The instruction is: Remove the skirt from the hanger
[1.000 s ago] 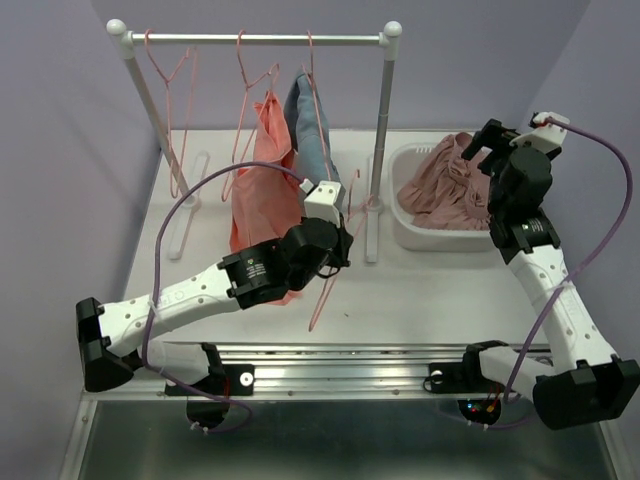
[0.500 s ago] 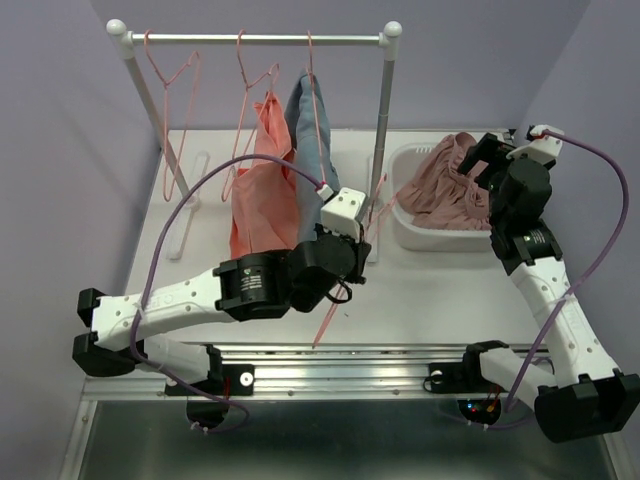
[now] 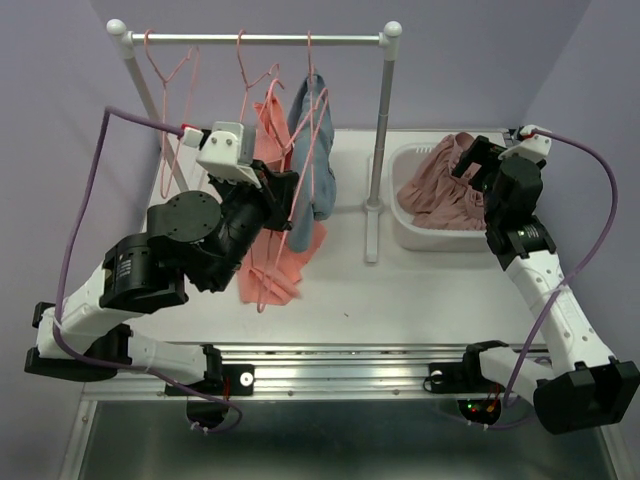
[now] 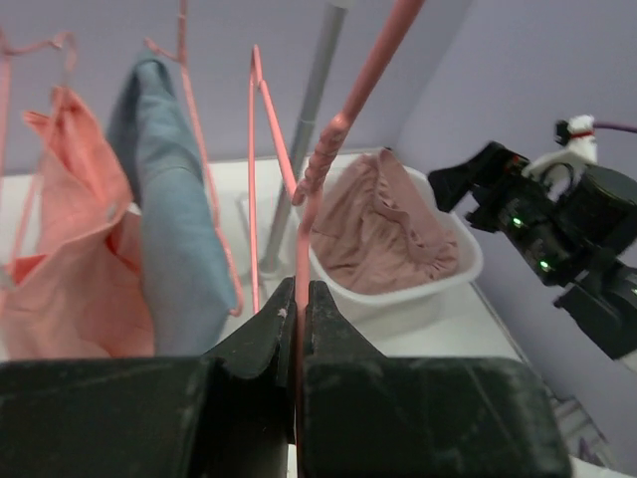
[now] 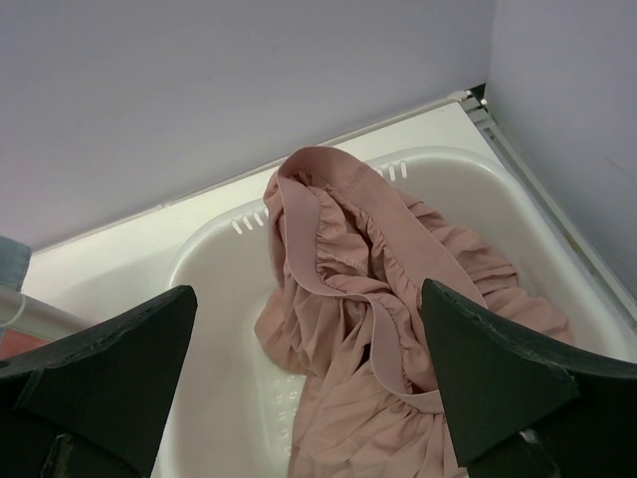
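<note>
While hanger [image 4: 331,144] gripped, skirt [image 5: 368,299] in bskt [image 5: 224,309].

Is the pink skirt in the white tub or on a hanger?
In the tub: the skirt lies crumpled inside it, not hanging.

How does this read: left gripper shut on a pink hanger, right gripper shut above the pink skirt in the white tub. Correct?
One slip: the right gripper is open, not shut. The right wrist view shows its jaws spread wide above the pink skirt in the white tub. The left gripper is indeed shut on a pink hanger.
</note>
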You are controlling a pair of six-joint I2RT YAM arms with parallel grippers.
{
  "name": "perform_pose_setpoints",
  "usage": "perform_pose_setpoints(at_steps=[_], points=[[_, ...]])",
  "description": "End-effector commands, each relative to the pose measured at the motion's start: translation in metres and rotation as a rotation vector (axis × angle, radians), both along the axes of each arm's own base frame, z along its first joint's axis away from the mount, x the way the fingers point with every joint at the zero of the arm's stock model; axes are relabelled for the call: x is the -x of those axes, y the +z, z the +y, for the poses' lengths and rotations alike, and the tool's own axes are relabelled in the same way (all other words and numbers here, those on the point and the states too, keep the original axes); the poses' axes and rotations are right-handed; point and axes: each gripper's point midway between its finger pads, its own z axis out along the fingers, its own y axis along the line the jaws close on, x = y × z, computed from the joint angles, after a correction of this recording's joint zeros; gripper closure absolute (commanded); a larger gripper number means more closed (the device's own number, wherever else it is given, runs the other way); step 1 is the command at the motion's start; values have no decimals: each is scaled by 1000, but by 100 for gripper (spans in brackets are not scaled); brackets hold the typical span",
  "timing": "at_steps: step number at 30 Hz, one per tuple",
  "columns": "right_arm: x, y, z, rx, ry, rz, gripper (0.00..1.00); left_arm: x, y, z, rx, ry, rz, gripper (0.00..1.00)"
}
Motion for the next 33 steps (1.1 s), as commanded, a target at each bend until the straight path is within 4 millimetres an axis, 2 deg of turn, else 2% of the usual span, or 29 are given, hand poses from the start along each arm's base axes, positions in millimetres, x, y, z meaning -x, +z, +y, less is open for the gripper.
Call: perform_pose_setpoints(at_steps=[1, 3, 8, 10, 15, 17, 18, 19, 20, 21, 22, 23, 24, 26, 28, 30, 31, 33], points=[[-2, 4, 0, 0, 4, -20, 0, -16, 23, 56, -19, 229, -51, 100], [-2, 2, 1, 0, 5, -17, 0, -19, 24, 79, -19, 329, -43, 100], [-3, 1, 5, -3, 28, -17, 0, -23, 16, 118, 3, 476, -35, 100], [-5, -1, 7, -4, 37, -9, 0, -24, 13, 123, -13, 482, -40, 100], [-7, -8, 9, -7, 49, 5, 0, -31, 12, 148, -53, 598, -39, 100], [-7, -9, 10, -8, 52, 8, 0, -36, 13, 152, -51, 593, -48, 100], [-7, -9, 10, -10, 53, 6, 0, -39, 13, 147, -56, 560, -55, 100], [-7, -9, 10, -13, 55, 6, 0, -45, 11, 155, -62, 599, -57, 100], [-6, -9, 11, -15, 58, 4, 0, -52, 7, 155, -74, 615, -69, 100], [-6, -9, 12, -17, 64, 4, 0, -59, 5, 152, -81, 601, -75, 100], [-6, -8, 12, -16, 67, 2, 0, -66, 3, 138, -92, 528, -84, 100], [-6, -8, 13, -18, 68, 2, 0, -78, -5, 140, -124, 557, -68, 100], [-5, -8, 13, -18, 70, 1, 0, -84, -8, 128, -121, 500, -59, 100], [-5, -8, 13, -18, 68, 1, 0, -103, -19, 136, -161, 545, -29, 100], [-4, -7, 12, -18, 65, -3, 0, -112, -26, 129, -174, 496, -25, 100], [-4, -7, 11, -18, 62, -4, 0, -117, -25, 133, -168, 487, -33, 100], [-4, -8, 12, -19, 62, -4, 0, -118, -25, 126, -166, 440, -38, 100], [-4, -7, 12, -18, 64, -6, 0, -122, -25, 131, -170, 439, -51, 100]])
